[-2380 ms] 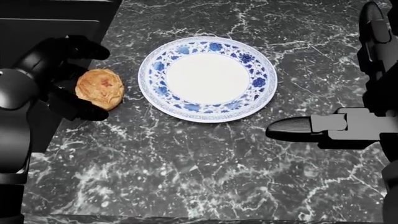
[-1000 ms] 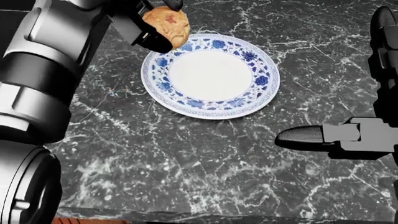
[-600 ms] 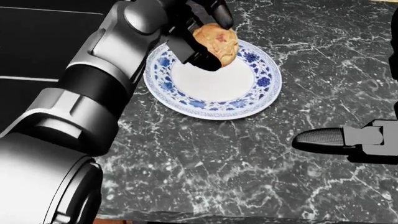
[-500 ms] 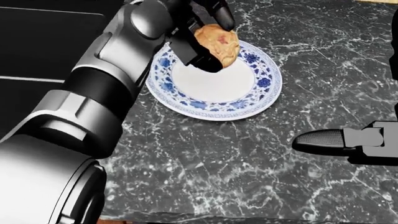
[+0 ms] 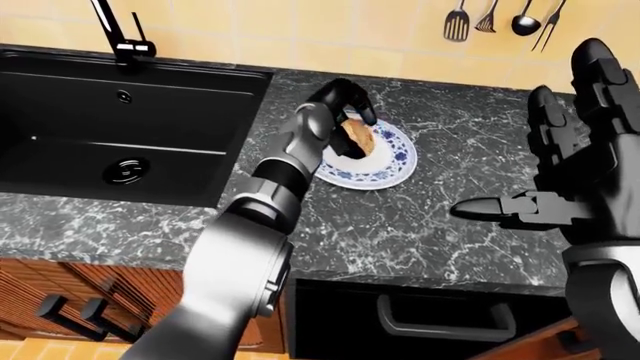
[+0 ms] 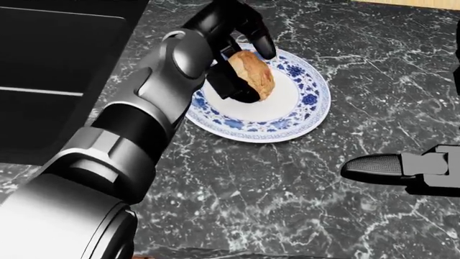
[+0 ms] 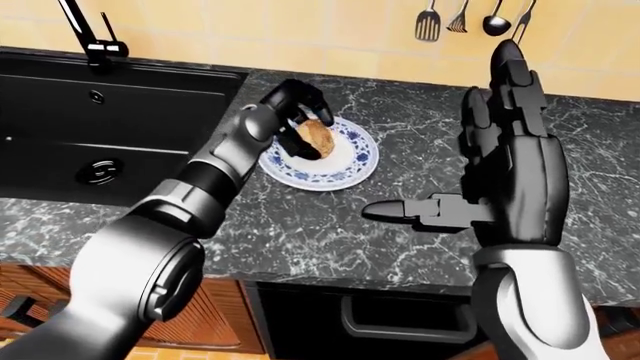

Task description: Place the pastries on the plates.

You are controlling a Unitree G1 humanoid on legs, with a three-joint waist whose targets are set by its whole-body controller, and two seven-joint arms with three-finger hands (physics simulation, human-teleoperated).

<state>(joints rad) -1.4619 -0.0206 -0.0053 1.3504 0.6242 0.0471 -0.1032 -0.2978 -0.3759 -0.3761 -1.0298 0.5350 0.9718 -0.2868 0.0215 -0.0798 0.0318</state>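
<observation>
— Pastry: where, and how much room round it?
— Clenched in the left hand over the plate, toward the plate's left rim in the head view; bare marble lies open below and right of the plate.
— The other hand?
— Right hand hangs released, fingers spread, well apart at right.
— Surroundings?
— Dark marble worktop, black sink at left, yellow tiled wall with hanging utensils.

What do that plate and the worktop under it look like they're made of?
The plate looks like glazed porcelain: a smooth white centre with a painted blue floral rim. The worktop looks like polished dark marble or a similar stone, black with irregular white veins. Both are simulator renders, so this is appearance only.
</observation>
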